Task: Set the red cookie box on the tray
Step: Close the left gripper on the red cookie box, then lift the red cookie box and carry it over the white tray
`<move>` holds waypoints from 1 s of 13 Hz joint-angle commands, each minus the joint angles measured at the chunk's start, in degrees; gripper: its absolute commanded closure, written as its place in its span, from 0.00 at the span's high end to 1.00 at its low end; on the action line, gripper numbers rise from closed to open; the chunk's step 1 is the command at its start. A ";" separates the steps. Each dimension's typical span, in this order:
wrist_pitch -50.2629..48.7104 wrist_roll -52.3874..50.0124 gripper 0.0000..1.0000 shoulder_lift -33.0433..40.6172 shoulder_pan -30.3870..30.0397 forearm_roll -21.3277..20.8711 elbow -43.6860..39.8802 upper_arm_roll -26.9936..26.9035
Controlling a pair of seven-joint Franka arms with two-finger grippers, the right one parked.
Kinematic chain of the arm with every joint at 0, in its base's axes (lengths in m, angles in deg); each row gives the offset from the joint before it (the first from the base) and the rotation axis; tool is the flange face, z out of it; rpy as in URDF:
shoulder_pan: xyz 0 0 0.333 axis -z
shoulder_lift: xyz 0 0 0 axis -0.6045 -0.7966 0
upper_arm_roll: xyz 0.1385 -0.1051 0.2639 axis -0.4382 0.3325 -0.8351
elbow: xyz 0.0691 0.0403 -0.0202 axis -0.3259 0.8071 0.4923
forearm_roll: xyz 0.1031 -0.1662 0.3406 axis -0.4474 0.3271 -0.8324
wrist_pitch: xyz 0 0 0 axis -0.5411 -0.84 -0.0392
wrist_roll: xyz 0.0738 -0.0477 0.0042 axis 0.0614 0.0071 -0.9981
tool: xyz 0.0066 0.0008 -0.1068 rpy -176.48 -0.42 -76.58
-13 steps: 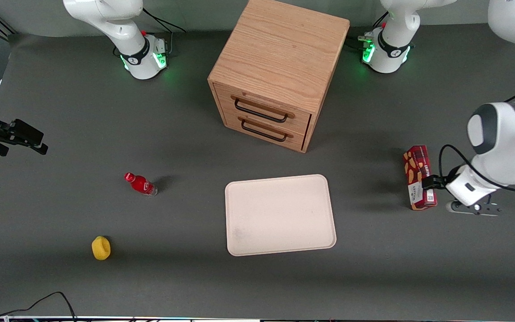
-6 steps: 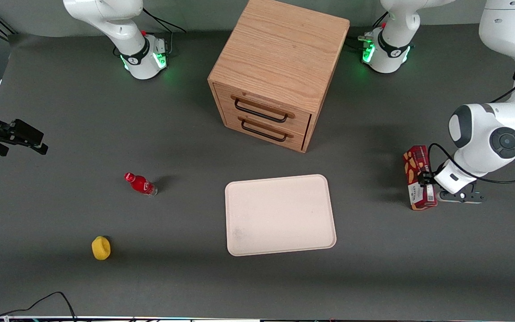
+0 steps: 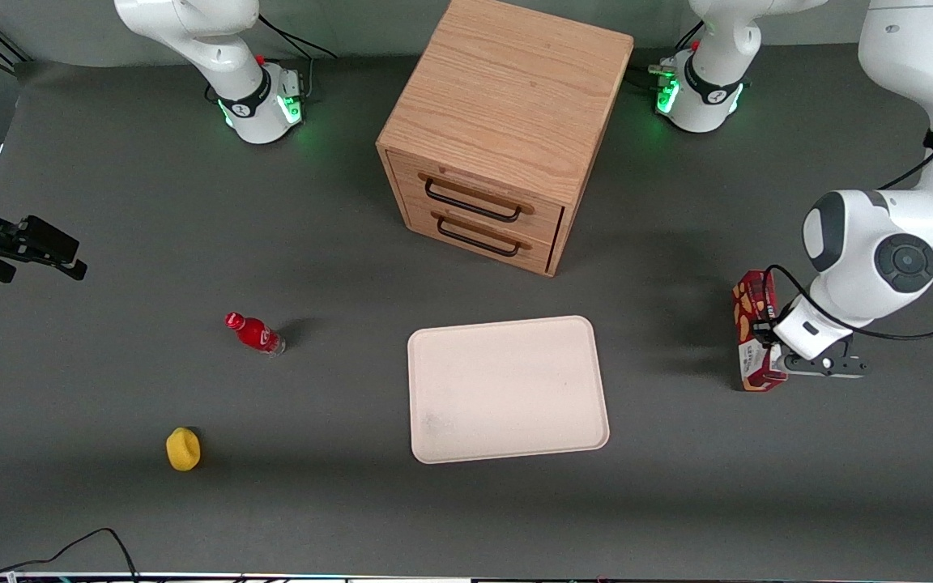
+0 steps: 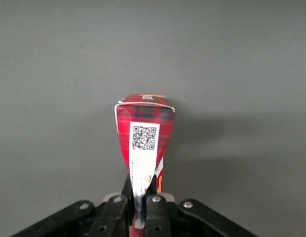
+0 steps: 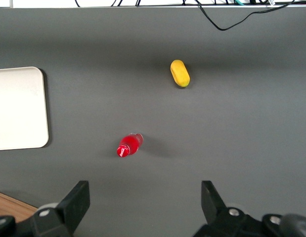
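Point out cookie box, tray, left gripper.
red cookie box (image 3: 752,324): front view, cookie-printed face.
tray (image 3: 507,389): front view, bare middle of its floor.
left gripper (image 4: 141,203): left wrist view, between fingertips clamped on the box's edge.

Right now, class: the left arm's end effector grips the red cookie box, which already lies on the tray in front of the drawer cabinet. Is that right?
Not quite. The end effector is shut on the red cookie box, but the front view shows the box off the tray, toward the working arm's end of the table. The tray does sit in front of the drawer cabinet.
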 commanded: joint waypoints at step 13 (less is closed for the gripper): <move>-16.03 -33.74 0.00 -27.62 27.72 -4.75 -41.41 -0.96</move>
